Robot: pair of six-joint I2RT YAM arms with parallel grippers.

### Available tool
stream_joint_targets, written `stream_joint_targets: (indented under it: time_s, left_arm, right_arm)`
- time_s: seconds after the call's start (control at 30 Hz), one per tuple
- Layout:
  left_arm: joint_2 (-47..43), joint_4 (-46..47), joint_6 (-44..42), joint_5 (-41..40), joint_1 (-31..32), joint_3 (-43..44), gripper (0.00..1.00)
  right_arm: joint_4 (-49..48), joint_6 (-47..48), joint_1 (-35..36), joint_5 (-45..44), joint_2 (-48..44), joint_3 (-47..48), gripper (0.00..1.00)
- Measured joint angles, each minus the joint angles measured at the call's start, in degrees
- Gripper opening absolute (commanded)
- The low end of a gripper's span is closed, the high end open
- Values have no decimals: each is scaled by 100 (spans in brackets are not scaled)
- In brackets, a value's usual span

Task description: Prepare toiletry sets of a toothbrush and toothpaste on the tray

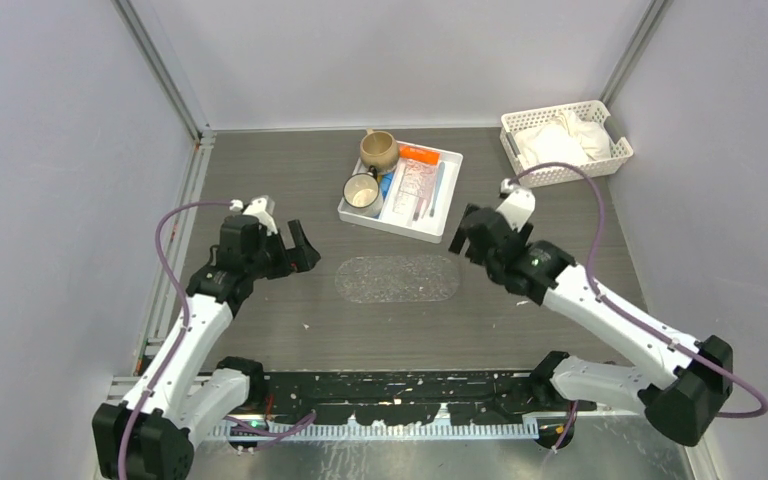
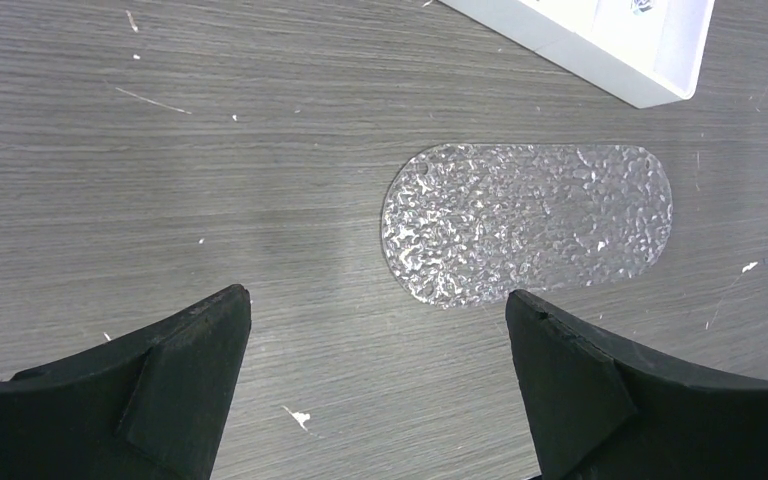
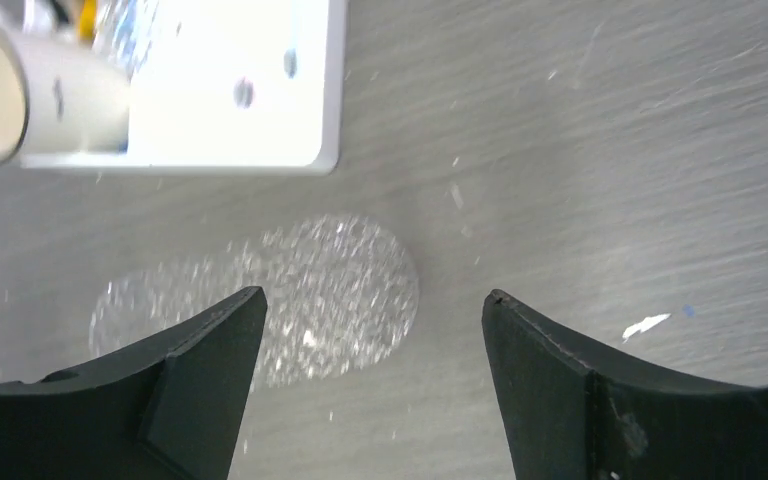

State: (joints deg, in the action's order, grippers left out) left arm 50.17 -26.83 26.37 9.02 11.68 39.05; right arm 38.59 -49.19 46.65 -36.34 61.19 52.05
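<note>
Grey wood-grain table (image 1: 290,170): fills the floor of a white-walled enclosure and carries everything below; small white flecks lie scattered on it.
Left gripper (image 1: 297,247): at the end of the white-and-black left arm, hanging over bare table to the left of the clear tray, jaws spread wide and holding nothing.
Right gripper (image 1: 463,236): hanging between the white tray's near right corner and the clear tray's right end, jaws spread wide and holding nothing.
White slotted basket (image 1: 615,155): far right corner of the table, with crumpled white cloth (image 1: 560,140) inside.
White compartmented tray (image 1: 388,224): far centre, turned at an angle, well apart from the basket.
Tray (image 1: 397,279): clear, pebbled plastic, oblong with rounded ends, lying flat at mid-table between the two grippers; nothing rests on it.
Brown mug (image 1: 379,150): at the white tray's far left corner.
White mug (image 1: 363,192): in the white tray's left side, just in front of the brown mug.
Toothpaste (image 1: 418,155): the orange tube lies along the white tray's far edge, beside the brown mug; the thin items in the middle compartments may be toothbrushes, but they are too small to tell.
</note>
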Motion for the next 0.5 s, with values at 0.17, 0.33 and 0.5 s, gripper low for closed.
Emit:
stream_joint_targets:
  time_s: [0.17,0.33,0.5]
  left_arm:
    - [286,31,-7,-37,0,258,100]
    - [450,44,-52,-105,0,472,100]
    - [490,50,-114,-109,0,481,100]
  right_arm:
    - [-109,634,-1176,485,807,649,65]
    - [-323,1064,-1488,1182,1991,1132,62]
    - [-350,1499,-1502,1622,2791,2076,74]
